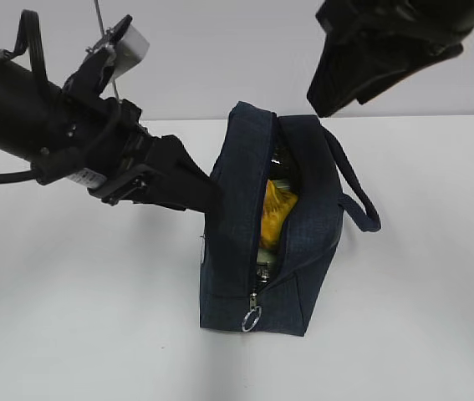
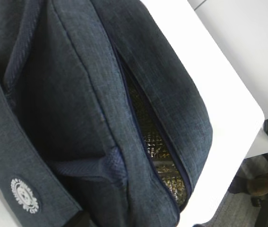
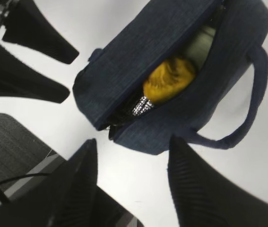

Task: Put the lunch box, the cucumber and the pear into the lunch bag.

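Navy lunch bag [image 1: 238, 209] holds the pear [image 1: 275, 213]; left gripper [image 1: 207, 196] is just beside it, right gripper [image 3: 131, 177] hangs open, empty.

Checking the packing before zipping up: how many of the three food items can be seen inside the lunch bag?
2: the pear mid-opening, the lunch box beside it; the cucumber may be hidden deeper in the lunch bag.

Lunch box [image 3: 201, 43] mostly hidden inside lunch bag [image 1: 235, 209], pear plainly showing thru the open zip; cucumber not made out; right gripper [image 1: 337, 96] cut off by top edge in exterior view.
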